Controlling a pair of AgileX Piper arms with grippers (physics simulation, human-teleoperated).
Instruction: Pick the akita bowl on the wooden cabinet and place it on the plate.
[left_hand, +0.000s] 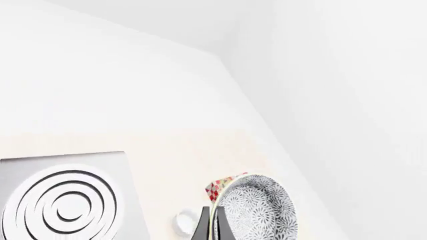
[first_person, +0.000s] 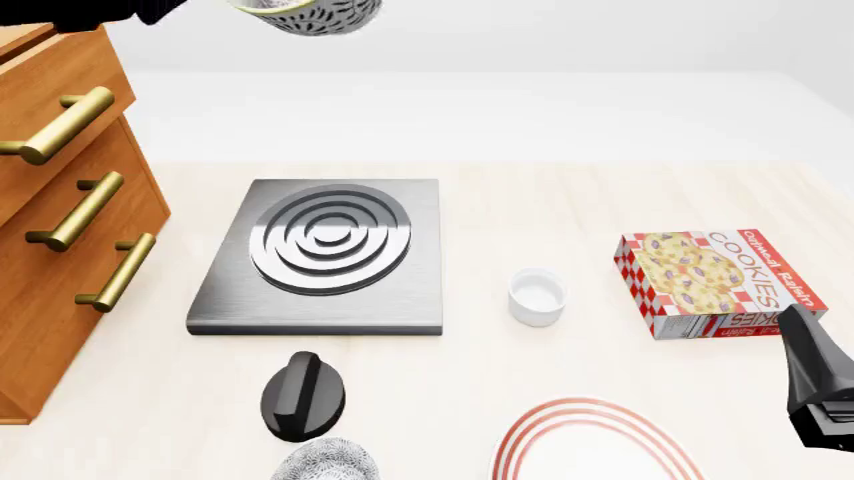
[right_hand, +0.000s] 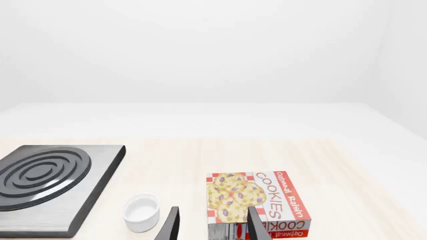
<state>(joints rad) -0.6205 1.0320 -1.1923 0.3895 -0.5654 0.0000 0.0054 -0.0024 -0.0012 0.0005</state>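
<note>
The akita bowl (first_person: 315, 14) hangs high at the top edge of the front view, just right of the wooden cabinet (first_person: 47, 290) and well above the table. My left gripper (left_hand: 211, 228) is shut on its rim, and the speckled inside of the akita bowl (left_hand: 261, 211) fills the space beside the fingers. In the front view the left gripper (first_person: 158, 8) is a dark shape cut off by the top edge. The plate (first_person: 589, 409), white with red rings, lies at the front of the table. My right gripper (right_hand: 212, 227) stands open and holds nothing, near the cookie box.
A grey stove slab (first_person: 320, 255) sits mid-table with a small white cup (first_person: 538, 297) to its right. A cookie box (first_person: 707, 283) lies at the right. Near the front edge are a black rounded object (first_person: 304, 396) and a second speckled bowl (first_person: 327, 463).
</note>
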